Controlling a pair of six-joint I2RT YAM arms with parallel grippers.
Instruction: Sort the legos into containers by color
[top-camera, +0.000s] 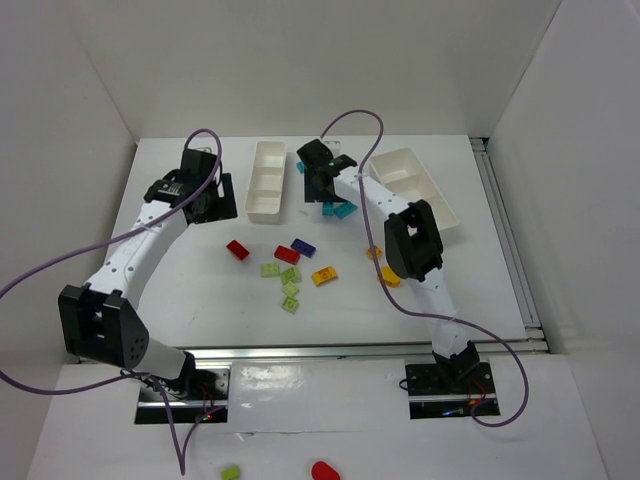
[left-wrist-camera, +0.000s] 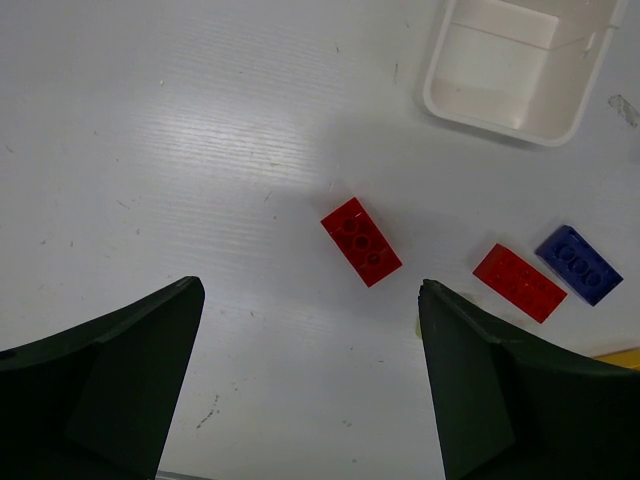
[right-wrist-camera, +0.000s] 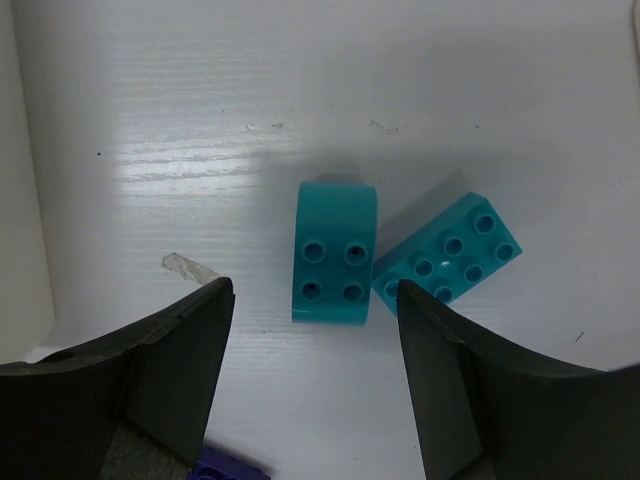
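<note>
right gripper (right-wrist-camera: 310, 290) hangs spread and empty over two cyan legos (right-wrist-camera: 335, 253) near the far edge of the table (top-camera: 200, 290) between the containers (top-camera: 267, 180) — straddling one to pinch it, i judge — while my left gripper (left-wrist-camera: 310, 288), likewise spread, hovers over a red lego (left-wrist-camera: 361, 241).

Glossy moulded plastic cyan bricks (right-wrist-camera: 335, 255) with studded tops, shiny red brick (left-wrist-camera: 361, 240), smooth white plastic tray (left-wrist-camera: 500, 128), finely ribbed, lightly scuffed white table (left-wrist-camera: 200, 150)
</note>
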